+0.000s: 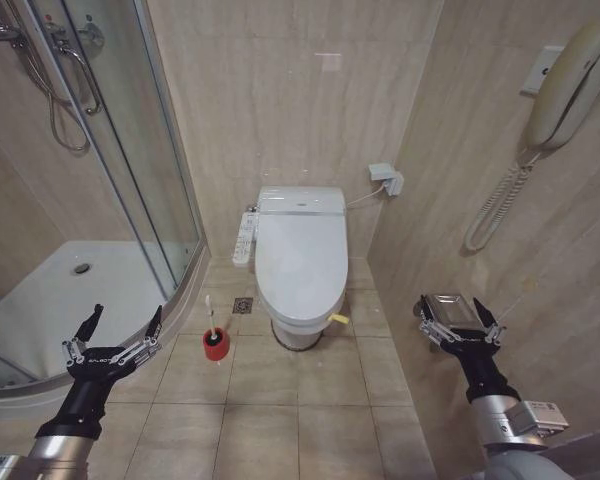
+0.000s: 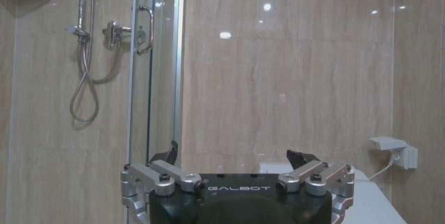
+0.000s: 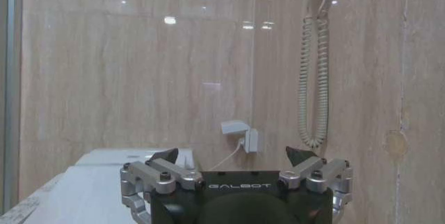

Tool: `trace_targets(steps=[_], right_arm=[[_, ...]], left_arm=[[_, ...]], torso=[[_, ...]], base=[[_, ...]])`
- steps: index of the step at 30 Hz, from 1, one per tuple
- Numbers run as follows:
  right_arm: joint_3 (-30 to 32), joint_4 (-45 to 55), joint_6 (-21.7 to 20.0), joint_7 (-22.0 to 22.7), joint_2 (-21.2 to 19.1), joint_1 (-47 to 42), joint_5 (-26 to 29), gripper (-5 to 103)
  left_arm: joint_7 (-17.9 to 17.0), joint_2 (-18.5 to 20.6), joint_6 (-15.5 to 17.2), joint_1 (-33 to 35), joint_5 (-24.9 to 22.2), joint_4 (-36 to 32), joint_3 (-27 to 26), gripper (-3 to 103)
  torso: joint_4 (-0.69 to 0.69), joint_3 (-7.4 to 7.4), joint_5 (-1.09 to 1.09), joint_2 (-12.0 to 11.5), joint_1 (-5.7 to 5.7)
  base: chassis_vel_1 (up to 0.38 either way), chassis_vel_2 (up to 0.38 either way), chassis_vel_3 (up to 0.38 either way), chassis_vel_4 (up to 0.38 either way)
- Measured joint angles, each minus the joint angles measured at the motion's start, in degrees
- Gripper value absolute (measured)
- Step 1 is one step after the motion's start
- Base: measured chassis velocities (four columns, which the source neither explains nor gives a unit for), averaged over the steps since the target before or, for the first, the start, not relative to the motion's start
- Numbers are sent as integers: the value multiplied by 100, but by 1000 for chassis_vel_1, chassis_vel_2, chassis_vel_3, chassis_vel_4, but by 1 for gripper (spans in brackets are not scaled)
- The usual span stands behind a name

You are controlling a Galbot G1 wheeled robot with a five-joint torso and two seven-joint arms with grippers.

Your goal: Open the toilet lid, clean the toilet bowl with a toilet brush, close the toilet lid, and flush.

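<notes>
- Left gripper (image 1: 120, 325), head view: fingers spread wide, holding nothing, raised over the floor's left edge by the shower tray (image 1: 40, 310). Right gripper (image 1: 460, 315), equally spread and empty, hangs close to the right wall.
- Toilet lid (image 1: 300, 255) lies shut over the toilet bowl (image 1: 298, 335) at the floor's far edge; toilet brush (image 1: 213, 325) stands in its red holder (image 1: 216, 345) just left of the bowl.
- Risk: both grippers are well apart from the lid; its glossy surface may slip from a shallow grip.
- Left wrist view: shower door (image 2: 149, 78) stands near; a swing could strike it.
- Right wrist view: phone cord (image 3: 313, 83) hangs near; it could snag.
</notes>
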Motion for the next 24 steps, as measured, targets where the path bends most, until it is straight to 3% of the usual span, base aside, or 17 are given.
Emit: trace_targets(steps=[24], right_arm=[[0,0,0,0,0,0,0,100]], left_arm=[[0,0,0,0,0,0,0,100]], torso=[[-1,0,0,0,0]], base=[[0,0,0,0]])
